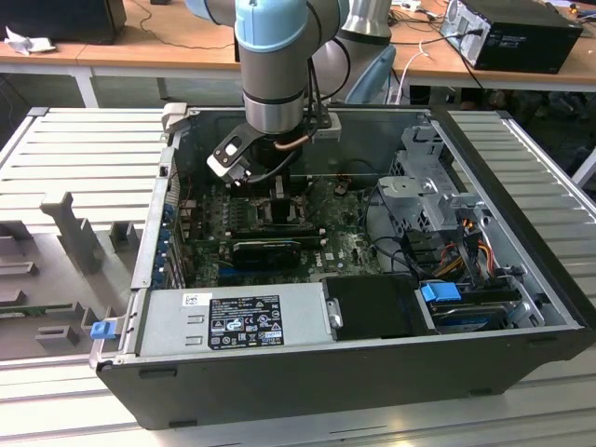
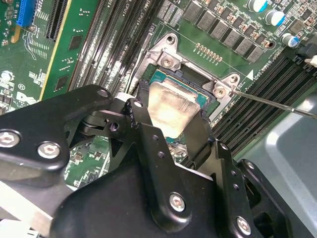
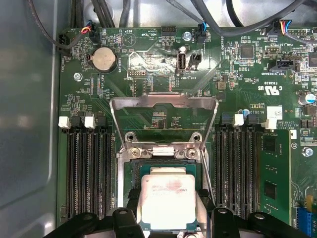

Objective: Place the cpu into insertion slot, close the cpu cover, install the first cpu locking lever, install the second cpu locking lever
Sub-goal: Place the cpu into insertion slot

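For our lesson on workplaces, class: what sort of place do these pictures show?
Probably a robotics lab or workshop: a robot arm reaches into an open computer case, its pincer gripping the cpu, and wooden desks with cables stand behind.

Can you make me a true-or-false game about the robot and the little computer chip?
1. The cover is flipped open, up off the slot. True.
2. The cpu is lying outside the computer. False: it is at the slot, held by the gripper.
3. The board is red. False: it is green.
4. A round silver battery sits on the board. True.
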`<state>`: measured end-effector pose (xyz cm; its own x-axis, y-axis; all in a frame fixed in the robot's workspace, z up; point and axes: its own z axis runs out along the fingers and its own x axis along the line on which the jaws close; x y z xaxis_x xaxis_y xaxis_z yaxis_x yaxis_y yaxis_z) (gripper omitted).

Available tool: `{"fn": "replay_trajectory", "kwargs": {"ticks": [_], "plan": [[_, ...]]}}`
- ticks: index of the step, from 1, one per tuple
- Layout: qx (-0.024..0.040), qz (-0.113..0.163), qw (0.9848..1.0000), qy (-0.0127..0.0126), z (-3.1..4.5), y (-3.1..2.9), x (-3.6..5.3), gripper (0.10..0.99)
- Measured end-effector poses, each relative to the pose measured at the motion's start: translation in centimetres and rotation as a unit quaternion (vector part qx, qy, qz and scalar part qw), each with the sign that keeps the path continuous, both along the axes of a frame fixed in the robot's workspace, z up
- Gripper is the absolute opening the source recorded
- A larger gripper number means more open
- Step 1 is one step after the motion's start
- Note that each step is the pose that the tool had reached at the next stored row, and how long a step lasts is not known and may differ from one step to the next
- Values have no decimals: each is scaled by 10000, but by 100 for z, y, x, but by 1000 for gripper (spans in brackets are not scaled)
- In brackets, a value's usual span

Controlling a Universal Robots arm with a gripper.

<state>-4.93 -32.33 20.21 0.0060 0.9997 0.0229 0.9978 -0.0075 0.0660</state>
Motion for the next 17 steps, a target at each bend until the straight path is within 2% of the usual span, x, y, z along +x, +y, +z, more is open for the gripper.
{"fn": "replay_trajectory", "kwargs": {"ticks": [17], "plan": [[2,-1,10000,-1,-6,1,2,541]]}}
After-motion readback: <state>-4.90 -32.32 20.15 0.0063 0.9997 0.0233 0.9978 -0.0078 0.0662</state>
